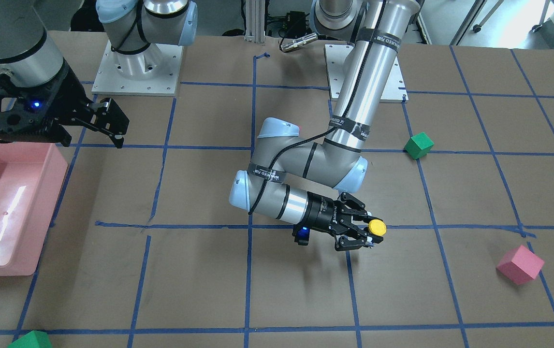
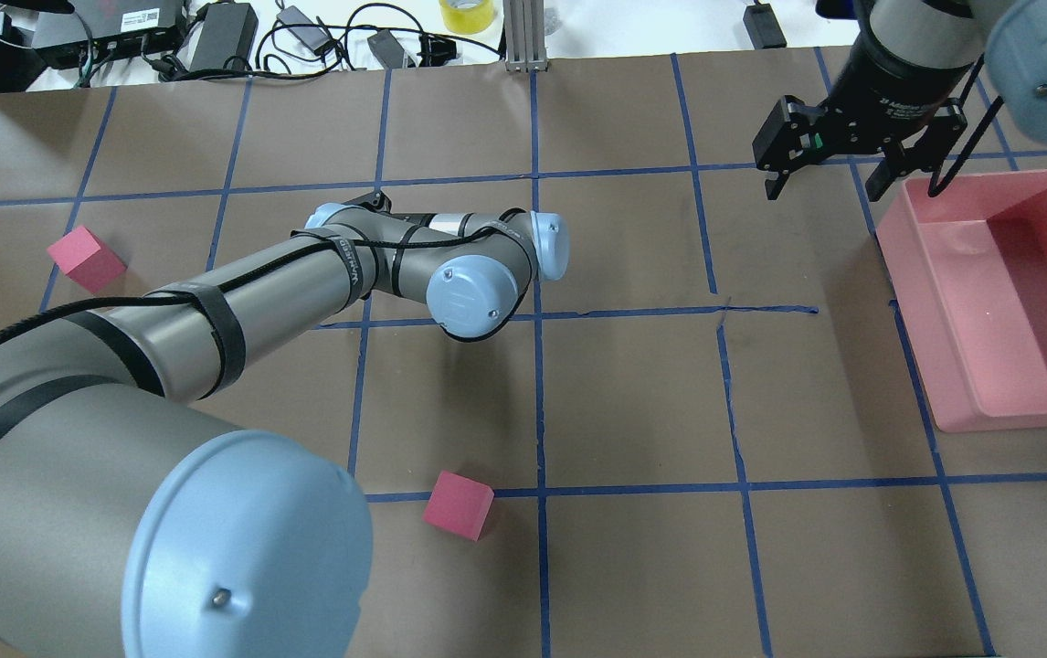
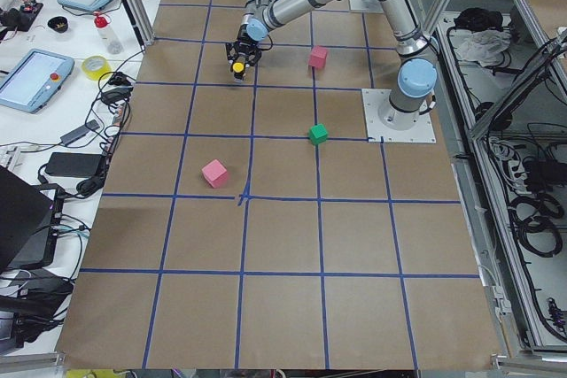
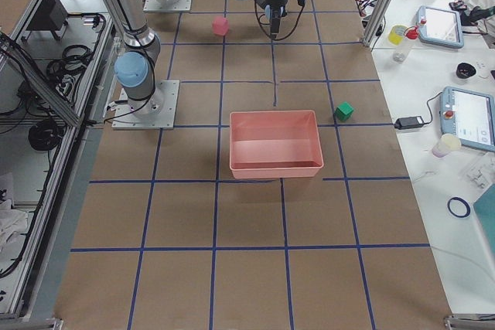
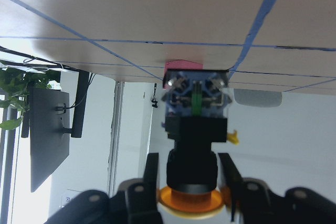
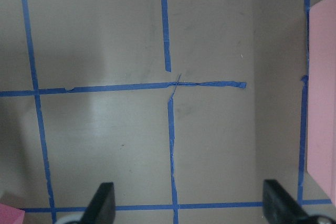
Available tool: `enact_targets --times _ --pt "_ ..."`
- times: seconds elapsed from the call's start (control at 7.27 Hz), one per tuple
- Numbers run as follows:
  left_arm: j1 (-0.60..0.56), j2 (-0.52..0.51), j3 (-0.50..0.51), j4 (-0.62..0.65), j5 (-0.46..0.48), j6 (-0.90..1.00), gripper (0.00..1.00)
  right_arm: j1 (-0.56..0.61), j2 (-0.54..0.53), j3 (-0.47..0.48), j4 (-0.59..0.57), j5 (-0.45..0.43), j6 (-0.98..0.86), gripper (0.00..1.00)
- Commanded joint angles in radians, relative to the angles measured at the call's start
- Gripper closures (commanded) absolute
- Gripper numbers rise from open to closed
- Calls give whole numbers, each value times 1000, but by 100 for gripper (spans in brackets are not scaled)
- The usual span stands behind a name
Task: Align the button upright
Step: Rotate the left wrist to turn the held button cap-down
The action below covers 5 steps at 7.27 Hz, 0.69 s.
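My left gripper point(image 1: 371, 231) lies nearly level over the middle of the table and is shut on the button point(image 1: 377, 227). The button's round yellow cap faces up. In the left wrist view the fingers point(image 5: 151, 169) clamp the black body of the button point(image 5: 193, 129), and its silvery metal end points at the table. The button also shows in the exterior left view point(image 3: 237, 66). In the overhead view the left wrist hides that gripper and the button. My right gripper point(image 1: 112, 121) is open and empty, raised beside the pink bin, and also shows in the overhead view point(image 2: 825, 187).
A pink bin point(image 1: 11, 203) stands on my right side point(image 2: 999, 302). A green cube point(image 1: 418, 145) and a pink cube point(image 1: 520, 264) lie on my left side. Another pink cube point(image 2: 458, 504) lies nearer my base, and a green cube point(image 1: 30, 340) lies at the far edge.
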<state>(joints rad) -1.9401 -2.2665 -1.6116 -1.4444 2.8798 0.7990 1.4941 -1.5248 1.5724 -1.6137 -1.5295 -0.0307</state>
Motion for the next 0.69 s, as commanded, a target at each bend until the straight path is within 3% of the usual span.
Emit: enact_targets --times 0.0,0.55 --pt "1 -25 -8 12 12 0 100 0 0 0 0 0 0 0" --pt "0 -61 -5 34 -5 -3 100 -2 0 -2 2 -1 0 0"
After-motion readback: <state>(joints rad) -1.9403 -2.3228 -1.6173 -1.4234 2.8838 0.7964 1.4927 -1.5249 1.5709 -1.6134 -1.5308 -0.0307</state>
